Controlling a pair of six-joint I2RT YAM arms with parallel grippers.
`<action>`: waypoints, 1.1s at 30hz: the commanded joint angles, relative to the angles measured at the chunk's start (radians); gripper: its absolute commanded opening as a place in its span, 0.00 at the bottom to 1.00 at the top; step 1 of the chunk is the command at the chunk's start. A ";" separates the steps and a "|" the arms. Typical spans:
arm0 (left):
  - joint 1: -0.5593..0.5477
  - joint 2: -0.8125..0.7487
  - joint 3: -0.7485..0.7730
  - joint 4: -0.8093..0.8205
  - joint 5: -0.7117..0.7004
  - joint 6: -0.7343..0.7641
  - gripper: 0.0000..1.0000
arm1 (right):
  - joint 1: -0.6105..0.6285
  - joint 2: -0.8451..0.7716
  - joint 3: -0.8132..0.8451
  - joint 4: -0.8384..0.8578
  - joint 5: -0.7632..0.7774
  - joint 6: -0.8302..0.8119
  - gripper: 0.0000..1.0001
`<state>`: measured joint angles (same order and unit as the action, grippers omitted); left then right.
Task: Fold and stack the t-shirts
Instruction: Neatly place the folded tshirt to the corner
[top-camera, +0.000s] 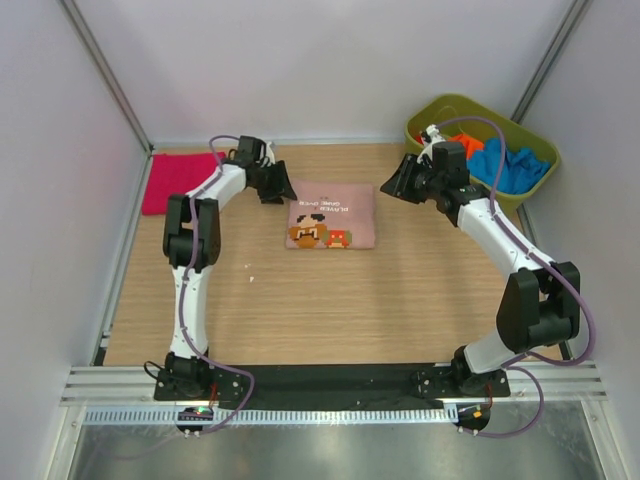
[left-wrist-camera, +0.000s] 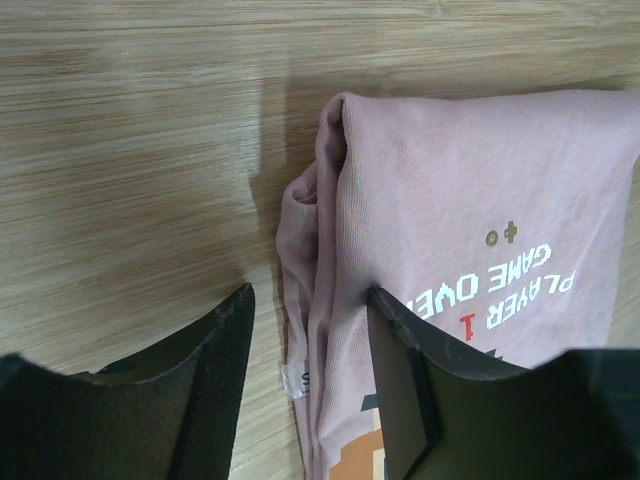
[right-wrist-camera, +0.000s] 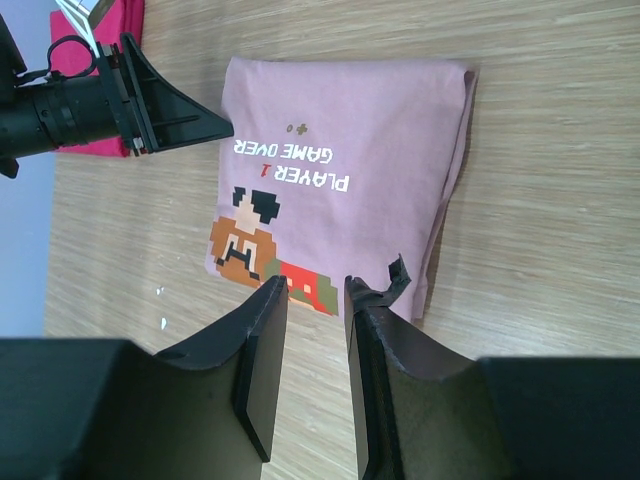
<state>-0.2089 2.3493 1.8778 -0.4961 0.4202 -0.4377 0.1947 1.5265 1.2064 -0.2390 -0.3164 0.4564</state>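
Left wrist: t-shirt edge between fingers

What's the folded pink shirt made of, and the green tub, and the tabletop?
Pink shirt: soft matte knit cloth, probably cotton jersey; it lies in limp folded layers.
Green tub: smooth, rigid, slightly glossy, likely moulded plastic.
Tabletop: pale streaked wood grain, wood or laminate; can't tell.

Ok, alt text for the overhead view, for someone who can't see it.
A folded dusty-pink t-shirt with a pixel-game print lies mid-table between the open left gripper and open right gripper. A folded magenta t-shirt sits at back left; an olive-green tub at back right holds orange cloth and blue cloth.
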 joint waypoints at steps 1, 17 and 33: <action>-0.011 0.071 -0.012 -0.036 -0.024 0.010 0.50 | 0.003 -0.042 -0.004 0.033 0.002 -0.008 0.37; -0.049 0.071 -0.074 -0.033 -0.060 -0.042 0.41 | 0.003 -0.058 -0.011 0.032 -0.009 -0.021 0.37; -0.090 -0.099 0.170 -0.393 -0.489 0.013 0.00 | 0.002 -0.106 -0.005 0.001 -0.007 -0.005 0.37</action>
<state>-0.3210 2.3360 1.9656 -0.7307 0.0952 -0.4774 0.1947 1.4822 1.1942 -0.2523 -0.3206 0.4511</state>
